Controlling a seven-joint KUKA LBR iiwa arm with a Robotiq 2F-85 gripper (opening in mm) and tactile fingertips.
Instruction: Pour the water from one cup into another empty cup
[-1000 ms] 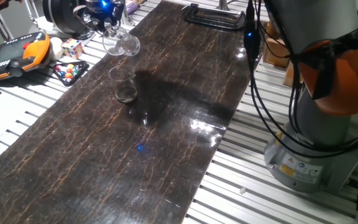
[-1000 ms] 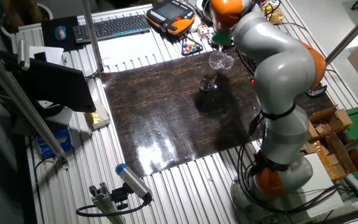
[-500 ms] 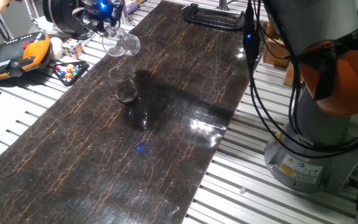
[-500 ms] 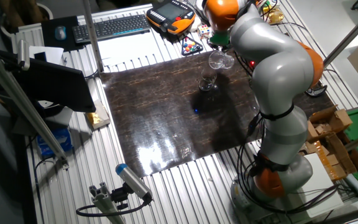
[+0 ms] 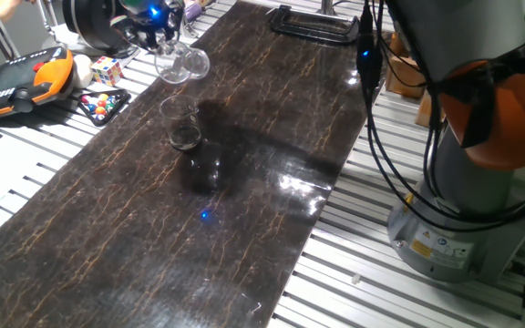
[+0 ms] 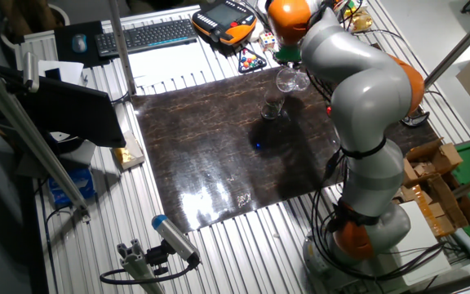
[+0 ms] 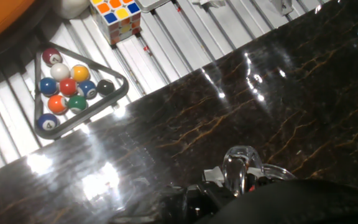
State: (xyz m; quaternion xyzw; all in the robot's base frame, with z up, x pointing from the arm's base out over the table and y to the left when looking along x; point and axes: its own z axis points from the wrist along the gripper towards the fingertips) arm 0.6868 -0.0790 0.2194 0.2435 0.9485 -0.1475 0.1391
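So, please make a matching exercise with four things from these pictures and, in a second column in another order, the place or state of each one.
Things:
1. tilted tumbler
2. shorter cup
3. Rubik's cube
4. billiard balls

Places or states:
A. inside a black triangular rack
B. held in the air by the gripper, lying nearly sideways
C. on the slatted surface, beside the orange pendant
D. upright on the dark mat, below the tumbler

Pairs: 1-B, 2-D, 3-C, 4-A

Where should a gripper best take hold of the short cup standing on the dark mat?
Around the short cup's side wall near mid-height, coming in level from an open side. It stands upright with an open mouth, and the tilted tumbler held by the gripper hangs above it.
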